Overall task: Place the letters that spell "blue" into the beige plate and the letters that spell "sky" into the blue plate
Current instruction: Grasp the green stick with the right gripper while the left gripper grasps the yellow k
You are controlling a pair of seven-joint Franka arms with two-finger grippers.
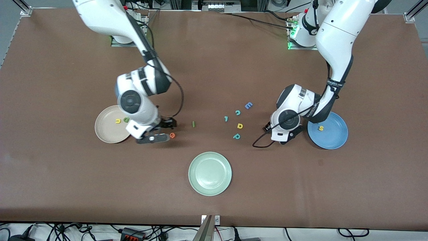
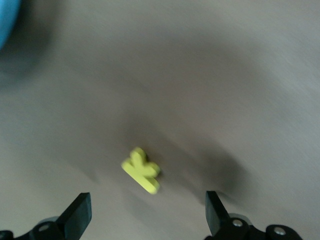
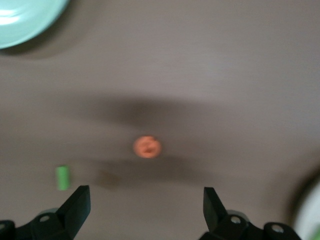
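While both arms hang over the table, you are mid-sort, with three letters already placed.

Beige plate: it sits toward the right arm's end and holds the yellow u and the light green b.

Blue plate: it sits toward the left arm's end and holds only the yellow s.

Right gripper: its jaws stand wide apart with nothing between them, just beside the beige plate and well above the orange e, which lies on the bare table.

Dark green l: it lies on the table a little past the orange e toward the middle, untouched.

Left gripper: its jaws are spread wide and empty, just beside the blue plate, above the yellow k lying flat on the table.

Teal y: you probably find it in the loose cluster between the arms, though its shape is too small to be sure.

Step in hand: each arm seems lined up for a pick, e for beige, k for blue.

Next move: you likely need to centre each letter between the fingers, come down to the tabletop, then close gently; these pieces are thin and light, so a skewed pinch could flick them away.
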